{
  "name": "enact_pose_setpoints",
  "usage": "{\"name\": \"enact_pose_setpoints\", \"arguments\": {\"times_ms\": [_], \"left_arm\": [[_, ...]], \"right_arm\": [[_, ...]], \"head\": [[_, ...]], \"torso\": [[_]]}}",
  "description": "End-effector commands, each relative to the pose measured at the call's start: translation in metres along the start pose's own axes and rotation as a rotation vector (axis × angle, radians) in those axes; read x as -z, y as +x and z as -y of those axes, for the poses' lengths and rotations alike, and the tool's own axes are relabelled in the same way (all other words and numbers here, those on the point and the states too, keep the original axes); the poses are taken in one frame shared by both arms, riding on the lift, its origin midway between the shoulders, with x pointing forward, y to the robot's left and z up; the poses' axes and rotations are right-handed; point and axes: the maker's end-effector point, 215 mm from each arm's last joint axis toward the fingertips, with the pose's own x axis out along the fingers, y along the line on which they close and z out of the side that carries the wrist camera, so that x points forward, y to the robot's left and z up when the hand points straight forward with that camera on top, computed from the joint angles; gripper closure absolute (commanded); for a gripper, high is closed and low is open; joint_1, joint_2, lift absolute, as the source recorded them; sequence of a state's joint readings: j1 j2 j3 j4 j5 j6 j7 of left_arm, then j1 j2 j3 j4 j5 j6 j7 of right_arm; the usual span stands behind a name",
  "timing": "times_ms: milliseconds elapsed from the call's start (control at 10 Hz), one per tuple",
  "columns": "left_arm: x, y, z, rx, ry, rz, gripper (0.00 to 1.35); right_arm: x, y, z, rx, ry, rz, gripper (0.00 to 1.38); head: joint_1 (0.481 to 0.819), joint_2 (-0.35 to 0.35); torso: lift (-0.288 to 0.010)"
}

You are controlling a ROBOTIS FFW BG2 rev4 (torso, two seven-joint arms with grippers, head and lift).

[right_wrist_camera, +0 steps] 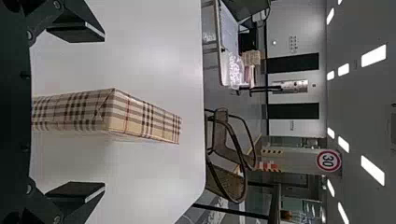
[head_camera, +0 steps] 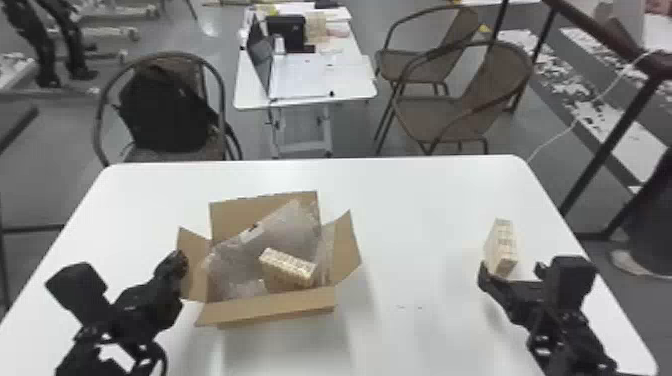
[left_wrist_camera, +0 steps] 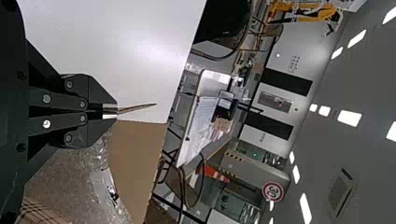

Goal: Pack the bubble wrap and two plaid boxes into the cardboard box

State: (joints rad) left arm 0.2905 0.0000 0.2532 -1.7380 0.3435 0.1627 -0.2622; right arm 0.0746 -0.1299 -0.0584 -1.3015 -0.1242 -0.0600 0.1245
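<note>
Across the head view the white table [head_camera: 410, 195] is spreading, the cardboard box [head_camera: 270, 306] sitting left of centre; the right wrist view is showing the outer plaid box's [right_wrist_camera: 79, 112] checked side and end. The left gripper [head_camera: 175, 261] is meeting the left flap [head_camera: 197, 275], its fingers closed together; whether they are pinching it, I cannot tell. The right gripper [head_camera: 512, 270] is opening wide around the outer plaid box, gripping nothing. Bubble wrap [head_camera: 295, 225] is bulging inside the carton, the inner plaid box [head_camera: 287, 267] lying against it. Flaps are jutting outward; bare tabletop is stretching rightward, the right edge running near the outer plaid box.
</note>
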Motion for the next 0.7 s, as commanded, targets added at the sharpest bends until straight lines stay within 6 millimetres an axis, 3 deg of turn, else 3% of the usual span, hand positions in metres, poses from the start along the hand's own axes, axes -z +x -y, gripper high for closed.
{"name": "enact_pose_setpoints", "arguments": {"times_ms": [0,500,600], "left_arm": [[0.0,-0.002,-0.002,-0.004,-0.002,0.001,1.22],[0.0,-0.001,-0.001,0.005,0.002,0.0,1.22],[0.002,-0.001,0.001,0.009,0.001,-0.004,1.22]], "right_arm": [[-0.002,0.008,0.004,-0.001,-0.016,-0.003,0.17],[0.005,0.027,0.008,-0.037,-0.046,-0.011,0.17],[0.005,0.032,0.008,-0.04,-0.051,-0.012,0.25]], "head": [[0.695,0.014],[0.695,0.009],[0.695,0.007]], "torso": [[-0.037],[-0.037],[-0.037]]}}
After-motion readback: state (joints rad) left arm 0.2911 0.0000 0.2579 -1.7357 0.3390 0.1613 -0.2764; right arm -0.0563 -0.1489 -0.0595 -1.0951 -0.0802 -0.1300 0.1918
